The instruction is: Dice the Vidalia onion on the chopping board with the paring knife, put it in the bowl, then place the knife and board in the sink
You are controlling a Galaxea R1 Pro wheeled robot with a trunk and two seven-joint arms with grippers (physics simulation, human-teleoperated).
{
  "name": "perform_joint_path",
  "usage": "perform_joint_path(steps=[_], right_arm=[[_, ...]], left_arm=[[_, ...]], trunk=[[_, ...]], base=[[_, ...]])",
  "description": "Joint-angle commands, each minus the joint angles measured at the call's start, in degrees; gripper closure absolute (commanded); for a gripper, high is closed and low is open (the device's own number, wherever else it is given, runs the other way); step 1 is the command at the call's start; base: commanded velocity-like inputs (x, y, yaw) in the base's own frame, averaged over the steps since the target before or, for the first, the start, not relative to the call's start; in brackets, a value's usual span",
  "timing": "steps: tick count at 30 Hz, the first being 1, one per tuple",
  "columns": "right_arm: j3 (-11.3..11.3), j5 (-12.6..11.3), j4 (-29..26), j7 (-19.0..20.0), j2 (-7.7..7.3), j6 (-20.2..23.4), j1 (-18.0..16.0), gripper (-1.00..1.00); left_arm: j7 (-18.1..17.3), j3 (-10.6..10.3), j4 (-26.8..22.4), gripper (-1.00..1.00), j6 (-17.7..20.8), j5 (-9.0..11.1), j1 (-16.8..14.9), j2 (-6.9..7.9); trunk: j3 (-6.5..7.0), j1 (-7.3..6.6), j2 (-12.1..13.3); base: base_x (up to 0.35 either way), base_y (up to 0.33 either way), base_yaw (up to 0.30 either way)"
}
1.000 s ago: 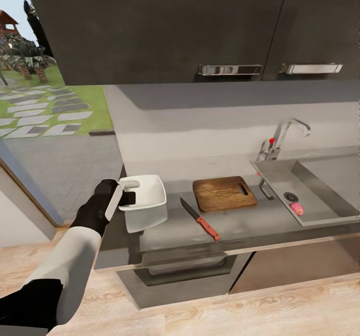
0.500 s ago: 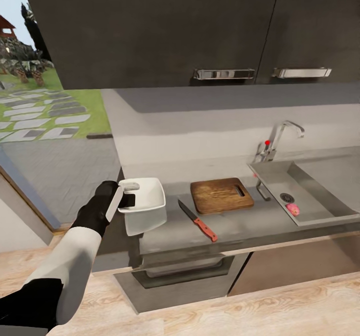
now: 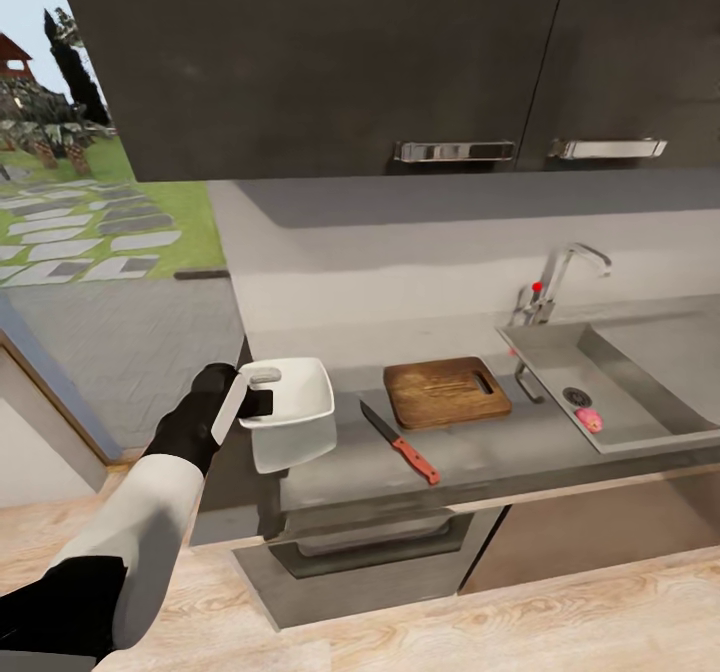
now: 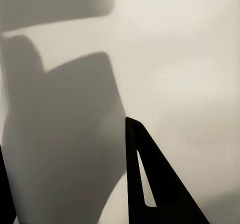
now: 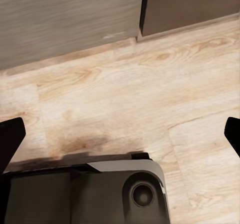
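left pincer (image 3: 258, 399) is clenched on the near-left rim of the bowl (image 3: 290, 397), holding it at the left end of the desk (image 3: 480, 452); the left wrist view shows one dark finger (image 4: 150, 184) against the bowl's white inside. whether the bowl rests on the desk or is lifted just clear cannot be told.

right pincer (image 5: 120, 134) hangs low over the wood floor (image 5: 150, 84) with its tips spread wide, released, holding nothing.

onion (image 3: 589, 419), small and pinkish, lies in the sink (image 3: 640, 372) just beside the drain, well apart from the left pincer and on the robot's right. chopping board (image 3: 446, 392) sits between bowl and sink, long axis running along the desk, handle slot at the sink end. paring knife (image 3: 400, 441) lies just in front of the board's left corner, not touching it as far as can be seen, blade pointing back-left toward the bowl, red handle toward the front edge.

judgement: onion is still to be fetched. it lies to the right, so the free right arm is the nearer one for that reach, and the left is busy with the bowl.
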Motion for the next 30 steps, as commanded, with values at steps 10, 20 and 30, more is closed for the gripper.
perform_joint_path(steps=[10,20,30], right_arm=[[0.05,-0.52,0.32,-0.01,-0.08,-0.09,0.02,-1.00],[0.09,-0.43,0.36,-0.01,-0.09,-0.13,0.02,-1.00],[0.05,-0.46,0.36,-0.01,-0.09,-0.13,0.02,-1.00]], left_arm=[[0.54,0.11,0.14,1.00,0.30,-0.18,-0.02,0.02],[0.54,0.11,0.55,1.00,0.29,-0.18,-0.02,0.04],[0.54,0.11,0.71,1.00,0.25,-0.18,-0.02,0.04]], trunk=[[-0.02,0.04,-0.10],[-0.02,0.04,-0.10],[-0.02,0.04,-0.10]], base=[[0.000,0.001,0.000],[0.000,0.000,0.000],[0.000,0.000,0.000]])
